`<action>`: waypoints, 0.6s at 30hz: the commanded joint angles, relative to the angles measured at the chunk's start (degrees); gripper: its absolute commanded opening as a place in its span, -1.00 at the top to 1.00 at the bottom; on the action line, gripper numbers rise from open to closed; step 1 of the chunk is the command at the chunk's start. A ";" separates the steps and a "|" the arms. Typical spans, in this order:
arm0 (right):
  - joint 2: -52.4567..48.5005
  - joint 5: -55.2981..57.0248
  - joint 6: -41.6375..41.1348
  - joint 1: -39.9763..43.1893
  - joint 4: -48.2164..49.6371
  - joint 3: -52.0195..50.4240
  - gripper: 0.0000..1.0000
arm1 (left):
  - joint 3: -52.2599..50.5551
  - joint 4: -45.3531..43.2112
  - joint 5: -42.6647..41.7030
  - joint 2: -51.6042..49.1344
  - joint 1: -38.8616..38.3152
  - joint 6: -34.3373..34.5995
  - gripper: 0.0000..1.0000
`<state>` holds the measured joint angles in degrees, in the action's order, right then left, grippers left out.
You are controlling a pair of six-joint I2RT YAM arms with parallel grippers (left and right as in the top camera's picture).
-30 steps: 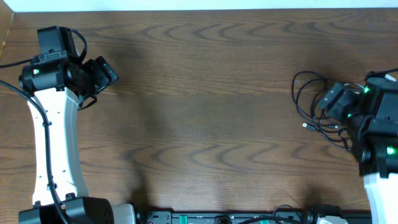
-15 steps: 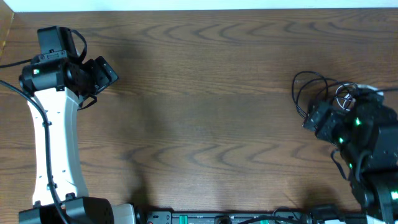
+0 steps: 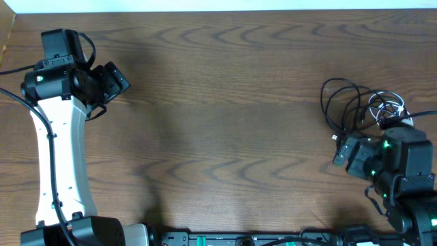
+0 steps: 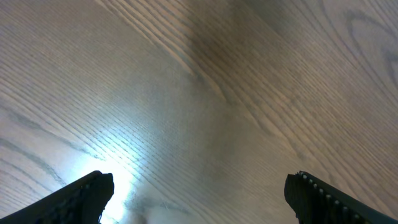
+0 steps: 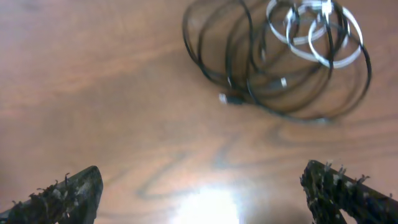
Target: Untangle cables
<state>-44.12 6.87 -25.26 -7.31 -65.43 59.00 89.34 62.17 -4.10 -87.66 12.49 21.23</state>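
Observation:
The cables lie in a heap at the far right of the table. The black cable [image 3: 339, 102] makes several wide loops, and the smaller white cable [image 3: 386, 109] is coiled on their right side. In the right wrist view the black loops [image 5: 249, 59] overlap the white coil [image 5: 314, 34], and a small plug end [image 5: 229, 98] points left. My right gripper [image 3: 341, 152] hangs just in front of the heap, open, nothing between its fingers [image 5: 202, 196]. My left gripper [image 3: 117, 78] is far off at the table's left, open over bare wood [image 4: 199, 199].
The dark wooden table [image 3: 225, 116] spans the whole view. The left arm's white link [image 3: 58, 164] runs down the left side. A strip of electronics [image 3: 259, 239] lines the front edge. A pale wall meets the back edge.
My right arm has pulled back toward the front of the table, off the heap, uncovering the black and white coils. The left arm has not moved.

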 commanded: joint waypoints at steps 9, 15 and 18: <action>16.92 0.04 -0.22 -0.17 -1.40 -11.23 -0.99 | -0.42 0.15 0.72 -0.02 0.09 0.52 -0.87; 31.80 0.02 -0.26 0.26 -0.70 -18.38 -0.98 | -0.42 0.15 0.70 -0.02 0.09 0.50 -0.87; 38.18 0.04 -0.28 1.03 0.70 -21.20 -0.99 | -0.42 0.15 0.72 -0.02 0.09 0.50 -0.87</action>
<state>-10.31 6.83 -25.26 -7.07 -65.52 39.86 89.34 62.17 -4.14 -87.66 12.49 21.23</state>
